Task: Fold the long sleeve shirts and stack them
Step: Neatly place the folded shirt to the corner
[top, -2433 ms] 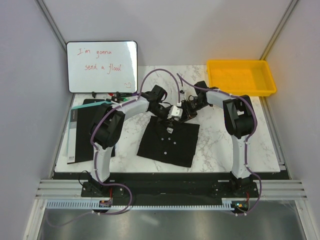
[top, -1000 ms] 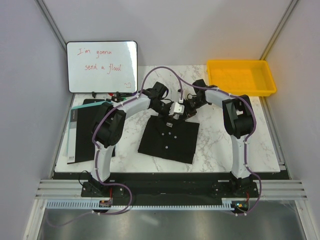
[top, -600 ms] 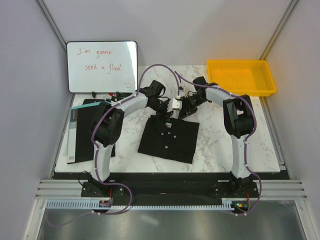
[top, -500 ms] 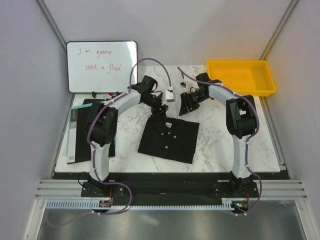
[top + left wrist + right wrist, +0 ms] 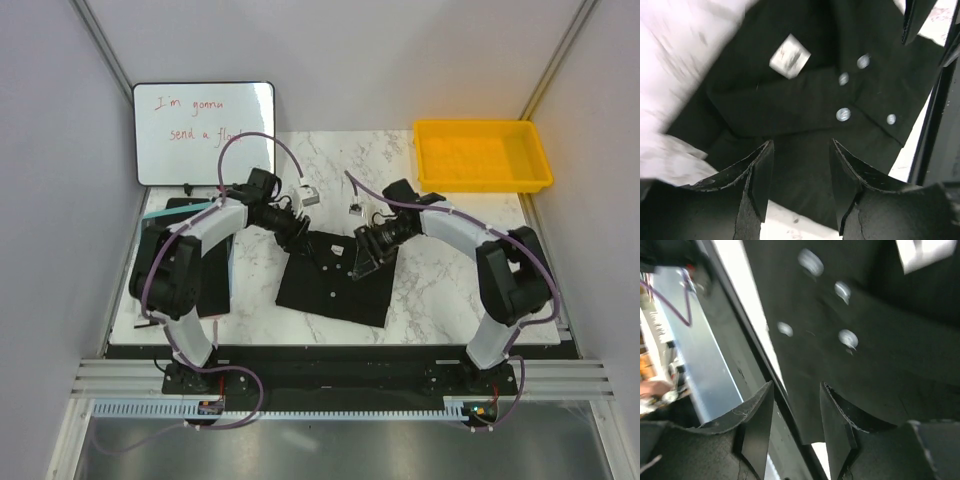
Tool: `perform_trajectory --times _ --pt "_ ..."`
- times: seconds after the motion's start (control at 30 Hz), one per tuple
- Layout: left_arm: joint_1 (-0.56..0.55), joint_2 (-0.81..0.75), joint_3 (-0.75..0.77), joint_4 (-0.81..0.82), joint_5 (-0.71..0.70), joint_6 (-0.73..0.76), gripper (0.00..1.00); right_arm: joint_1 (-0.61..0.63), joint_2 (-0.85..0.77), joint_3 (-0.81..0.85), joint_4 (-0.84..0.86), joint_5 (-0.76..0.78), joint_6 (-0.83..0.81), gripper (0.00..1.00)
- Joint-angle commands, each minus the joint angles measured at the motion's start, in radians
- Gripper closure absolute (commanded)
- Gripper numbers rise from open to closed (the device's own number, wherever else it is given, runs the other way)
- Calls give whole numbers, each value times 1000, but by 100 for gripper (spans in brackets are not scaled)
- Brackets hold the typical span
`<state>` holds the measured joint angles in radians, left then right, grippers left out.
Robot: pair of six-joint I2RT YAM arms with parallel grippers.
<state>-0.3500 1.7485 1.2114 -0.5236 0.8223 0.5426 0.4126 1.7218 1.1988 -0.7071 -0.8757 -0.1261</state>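
Now the shirt (image 5: 335, 285) lies folded square in the middle of the worktop (image 5: 430, 300), buttons up. Left fingers (image 5: 757, 175) and right fingers (image 5: 840, 425) hover over it — spread, holding nothing. Folding looks done; the next move likely calls for gripping an edge and carrying it to a stacking spot.

Shirt (image 5: 335, 285) plain black; 4 buttons (image 5: 843, 114) pale grey; neck label (image 5: 789, 56) white. Table (image 5: 430, 280) white marble, grey veining. Tray (image 5: 480, 184) bright yellow. Whiteboard (image 5: 205, 130) white, black frame, red handwriting. Arms (image 5: 450, 225) white and black; cables (image 5: 250, 140) purple.
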Motion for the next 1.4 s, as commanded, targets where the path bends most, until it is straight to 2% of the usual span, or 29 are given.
perform_trajectory --times 0.0,0.13,0.23,0.3,0.33,0.37,0.43,0.47,0.67,0.73,0.8,1.0,1.07,1.23,1.37 --pt "6 98 -21 10 0 -214 45 -15 113 -44 14 44 -32 51" --pt "8 137 -29 11 -37 -262 44 -31 177 -10 15 223 -78 51" --pt "8 117 -12 10 -19 -273 43 -84 240 19 -18 286 -122 52" --pt "11 74 10 11 -6 -270 38 -130 265 42 -66 345 -142 52" --pt "11 54 19 13 1 -268 33 -145 266 48 -81 362 -153 52" --pt "11 37 26 19 5 -260 16 -161 263 56 -94 404 -177 52" --pt "11 -21 40 40 -20 -263 9 -205 257 59 -123 446 -208 52" --pt "11 -41 42 63 -26 -267 1 -222 251 58 -135 470 -248 52" --pt "13 -165 34 100 -112 -267 1 -408 205 -20 -177 636 -395 52" --pt "14 -193 22 99 -133 -268 1 -529 205 -15 -181 693 -455 52" --pt "16 -210 -1 93 -135 -268 1 -643 226 42 -227 701 -498 52" --pt "17 -241 -23 91 -163 -266 1 -875 283 171 -247 808 -616 52" --pt "19 -244 -18 91 -160 -273 1 -934 343 267 -270 819 -632 52" --pt "19 -250 -15 93 -170 -276 1 -982 415 439 -265 862 -655 53" --pt "17 -270 -15 94 -195 -271 1 -1008 427 476 -273 919 -688 52"
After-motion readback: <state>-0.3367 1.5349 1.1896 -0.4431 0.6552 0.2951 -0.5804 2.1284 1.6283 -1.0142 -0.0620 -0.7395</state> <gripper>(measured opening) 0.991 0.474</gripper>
